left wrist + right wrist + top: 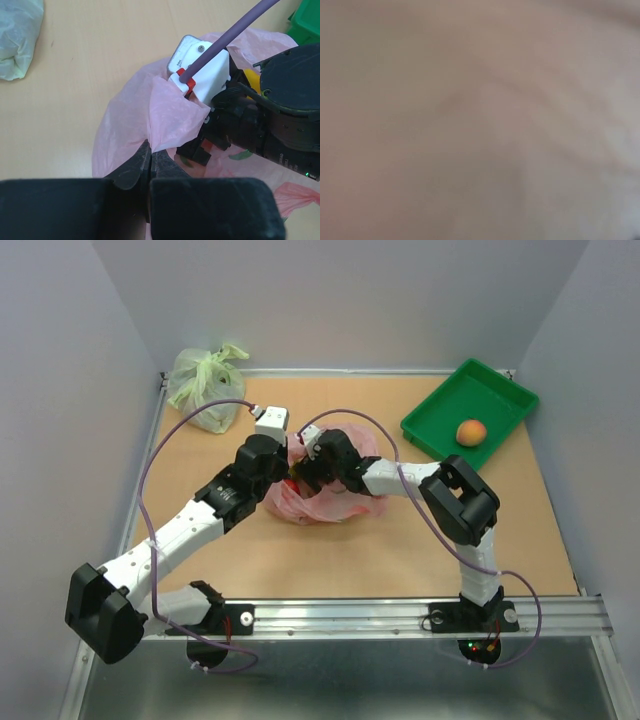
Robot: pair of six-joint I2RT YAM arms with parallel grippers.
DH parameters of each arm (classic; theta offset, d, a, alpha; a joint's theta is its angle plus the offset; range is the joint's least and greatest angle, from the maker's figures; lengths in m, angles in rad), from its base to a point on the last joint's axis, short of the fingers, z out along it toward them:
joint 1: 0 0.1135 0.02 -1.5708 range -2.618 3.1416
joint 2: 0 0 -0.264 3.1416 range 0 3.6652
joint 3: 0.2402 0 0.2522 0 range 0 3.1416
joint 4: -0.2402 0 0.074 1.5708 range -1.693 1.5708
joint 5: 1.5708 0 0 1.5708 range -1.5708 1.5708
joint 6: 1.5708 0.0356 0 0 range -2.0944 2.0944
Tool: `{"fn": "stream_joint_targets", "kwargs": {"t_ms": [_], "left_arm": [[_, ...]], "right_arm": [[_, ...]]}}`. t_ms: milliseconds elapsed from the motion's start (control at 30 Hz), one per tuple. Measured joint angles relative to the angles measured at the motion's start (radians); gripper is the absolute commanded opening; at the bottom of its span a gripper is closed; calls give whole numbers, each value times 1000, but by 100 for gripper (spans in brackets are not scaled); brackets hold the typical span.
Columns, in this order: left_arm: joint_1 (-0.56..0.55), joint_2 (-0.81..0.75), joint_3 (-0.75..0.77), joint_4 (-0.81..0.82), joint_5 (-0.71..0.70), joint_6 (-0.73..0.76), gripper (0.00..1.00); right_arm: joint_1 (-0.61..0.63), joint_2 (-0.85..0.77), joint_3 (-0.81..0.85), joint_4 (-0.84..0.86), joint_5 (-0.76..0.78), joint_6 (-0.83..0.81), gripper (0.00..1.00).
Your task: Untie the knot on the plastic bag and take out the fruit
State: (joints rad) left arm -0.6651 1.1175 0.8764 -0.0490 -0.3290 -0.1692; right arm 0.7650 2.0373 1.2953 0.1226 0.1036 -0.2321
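While plastic bag [125,130] is pinched by left gripper [151,160], fruit [253,82] is sought inside by right gripper [308,472] (open); a firm grasp is required next.

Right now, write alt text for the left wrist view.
The left tool is pinched shut on a fold of the pink plastic bag. The right arm, with its white camera, reaches into the bag; a pale green bag lies top left.

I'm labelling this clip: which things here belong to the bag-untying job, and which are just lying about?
Job: pink plastic bag; left gripper pinching it; right gripper at it; orange-peach fruit in green tray.
Lying about: pale green bag, far left corner.
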Motion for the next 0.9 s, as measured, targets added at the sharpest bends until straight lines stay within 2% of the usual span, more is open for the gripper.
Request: {"fn": "stream_joint_targets", "kwargs": {"t_ms": [33,167,200,267,300,367,467,533,733,900], "left_arm": [[0,0,0,0,0,0,0],[0,1,0,0,0,0,0],[0,2,0,0,0,0,0],[0,3,0,0,-2,1,0],[0,6,0,1,-5,2,0],[2,11,0,1,-11,3,0],[9,22,0,0,-29,3,0],[19,29,0,-2,-48,3,0],[61,34,0,-16,-93,-3,0],[84,34,0,-23,-98,-9,0]], "right_arm": [[0,0,0,8,-3,2,98],[0,0,-1,54,-7,23,78],[-1,0,-2,68,-7,27,64],[-5,0,-4,91,-8,35,49],[-5,-2,-11,109,-8,40,36],[-5,-14,-34,124,-14,46,21],[-6,-71,-102,117,-42,56,10],[-6,-129,-149,105,-73,67,7],[-6,-403,-278,43,-202,108,6],[-6,-579,-296,-20,-303,135,5]]}}
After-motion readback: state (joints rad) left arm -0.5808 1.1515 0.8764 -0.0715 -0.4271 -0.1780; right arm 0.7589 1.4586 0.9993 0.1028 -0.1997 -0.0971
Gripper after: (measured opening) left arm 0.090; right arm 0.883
